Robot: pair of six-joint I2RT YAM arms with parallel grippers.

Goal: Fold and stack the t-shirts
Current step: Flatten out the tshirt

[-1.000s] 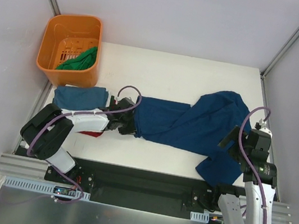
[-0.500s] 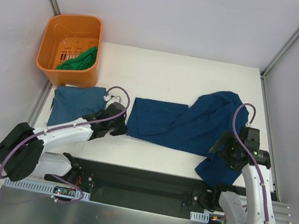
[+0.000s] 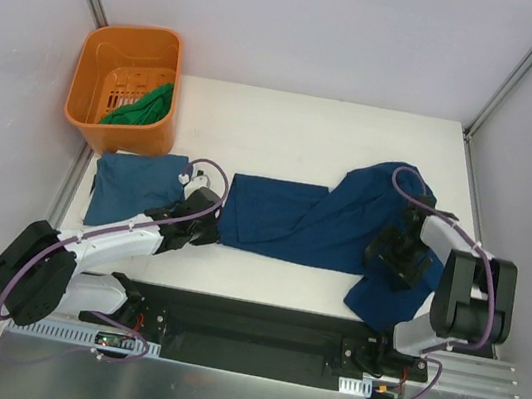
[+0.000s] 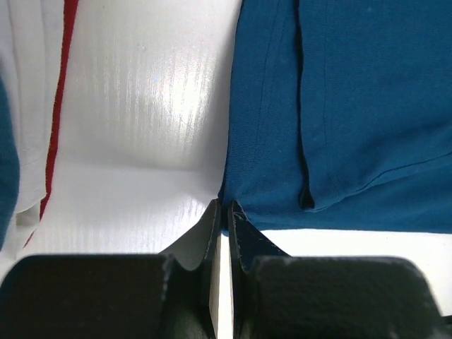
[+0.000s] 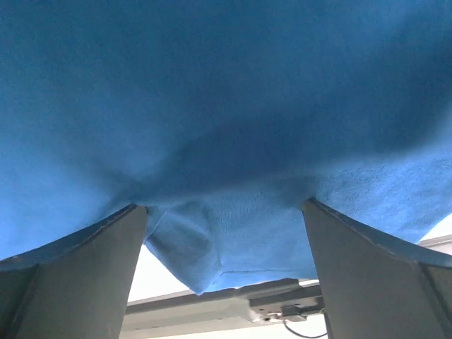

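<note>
Left fingers (image 4: 205,239) are clenched tip to tip on the lower left corner of the large dark blue cotton t-shirt (image 3: 293,219). This shirt lies stretched across the middle of the white table (image 3: 306,135). Its left half is flat and narrow, and its right half is crumpled and twisted. The right fingers (image 5: 70,275) are spread wide and released. The same blue cloth lies beneath and between them, but they do not pinch it. In the top view they sit on the shirt's rumpled part, at the lower right of the frame.

By my judgement the task is about in its middle. A folded teal-blue cloth t-shirt (image 3: 132,183) rests at the left of the frame. In the left wrist view a white cloth layer (image 4: 28,106) and a thin red cloth edge (image 4: 60,106) show beside it, so probably two more folded shirts lie under it. The dark blue shirt is not yet folded to that size, nor put on the stack. A green cloth t-shirt (image 3: 144,104) waits in the orange plastic basket (image 3: 100,62) at the upper left, untouched.
</note>
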